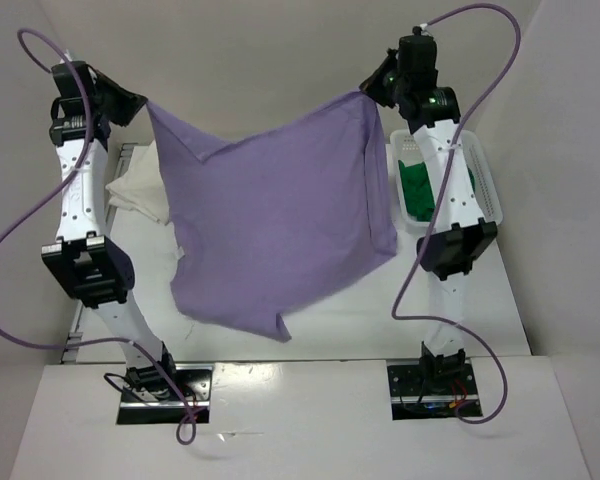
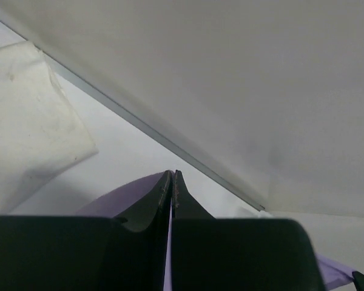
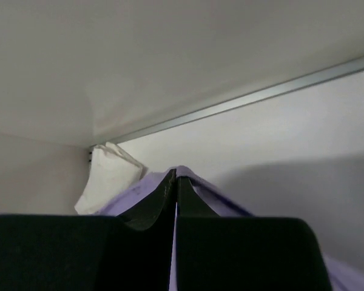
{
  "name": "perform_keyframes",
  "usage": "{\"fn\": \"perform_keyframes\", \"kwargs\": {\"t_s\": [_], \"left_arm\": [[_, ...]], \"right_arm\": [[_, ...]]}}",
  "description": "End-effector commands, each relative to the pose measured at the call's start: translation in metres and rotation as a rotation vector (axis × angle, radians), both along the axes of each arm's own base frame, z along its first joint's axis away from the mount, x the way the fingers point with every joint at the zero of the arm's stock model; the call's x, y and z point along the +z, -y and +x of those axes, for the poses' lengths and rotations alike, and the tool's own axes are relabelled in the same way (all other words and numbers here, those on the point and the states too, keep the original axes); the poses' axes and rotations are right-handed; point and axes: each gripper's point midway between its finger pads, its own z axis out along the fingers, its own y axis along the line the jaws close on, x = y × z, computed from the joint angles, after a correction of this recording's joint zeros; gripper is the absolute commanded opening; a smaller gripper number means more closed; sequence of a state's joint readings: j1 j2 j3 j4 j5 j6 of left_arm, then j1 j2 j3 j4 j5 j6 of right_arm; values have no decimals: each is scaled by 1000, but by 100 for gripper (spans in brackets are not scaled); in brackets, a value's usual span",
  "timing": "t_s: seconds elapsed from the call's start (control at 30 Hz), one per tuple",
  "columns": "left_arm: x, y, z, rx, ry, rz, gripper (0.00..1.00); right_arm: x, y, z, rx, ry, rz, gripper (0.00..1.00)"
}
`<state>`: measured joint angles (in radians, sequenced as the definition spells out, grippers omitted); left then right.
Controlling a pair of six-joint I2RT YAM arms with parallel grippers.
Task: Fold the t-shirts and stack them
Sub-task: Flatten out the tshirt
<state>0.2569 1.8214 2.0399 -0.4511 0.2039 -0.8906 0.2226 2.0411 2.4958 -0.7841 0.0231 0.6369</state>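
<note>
A purple t-shirt (image 1: 270, 225) hangs spread in the air between both arms, its lower edge near the table. My left gripper (image 1: 140, 103) is shut on its upper left corner; purple cloth (image 2: 118, 197) shows beside its pinched fingers (image 2: 159, 200). My right gripper (image 1: 370, 90) is shut on the upper right corner; purple cloth (image 3: 209, 191) drapes over its fingers (image 3: 164, 194). A white t-shirt (image 1: 140, 190) lies folded on the table at the far left, partly hidden behind the purple one, and shows in both wrist views (image 2: 30, 121) (image 3: 109, 176).
A white basket (image 1: 485, 190) at the far right holds a green garment (image 1: 417, 190). The white table (image 1: 360, 310) stretches below the hanging shirt. Walls close the back and sides.
</note>
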Motion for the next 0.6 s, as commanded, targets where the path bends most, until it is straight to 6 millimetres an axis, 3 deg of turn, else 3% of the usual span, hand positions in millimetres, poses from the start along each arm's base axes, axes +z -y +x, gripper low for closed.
{"fn": "perform_keyframes", "kwargs": {"t_s": [0.0, 0.03, 0.07, 0.1, 0.27, 0.33, 0.4, 0.47, 0.53, 0.57], "left_arm": [[99, 0, -4, -7, 252, 64, 0], [124, 2, -8, -6, 308, 70, 0], [132, 5, -9, -20, 328, 52, 0], [142, 8, -13, -29, 352, 57, 0], [200, -5, -43, -1, 501, 52, 0], [221, -3, -60, 5, 556, 63, 0], [232, -3, -70, 16, 581, 81, 0], [233, -3, -77, 28, 584, 101, 0], [229, -1, -88, 38, 577, 113, 0], [204, -4, -80, 40, 515, 103, 0]], "right_arm": [[124, 1, -25, 62, 309, 112, 0], [134, 7, -28, 49, 329, 134, 0], [137, 17, -21, 24, 340, 181, 0], [157, 21, -34, 45, 381, 210, 0], [205, 58, -58, 9, 509, 249, 0], [212, 63, -66, 33, 520, 254, 0], [207, 67, -66, 41, 507, 249, 0], [187, 62, -62, 75, 459, 209, 0], [147, 61, -50, 80, 350, 181, 0], [142, 60, -57, 95, 335, 164, 0]]}}
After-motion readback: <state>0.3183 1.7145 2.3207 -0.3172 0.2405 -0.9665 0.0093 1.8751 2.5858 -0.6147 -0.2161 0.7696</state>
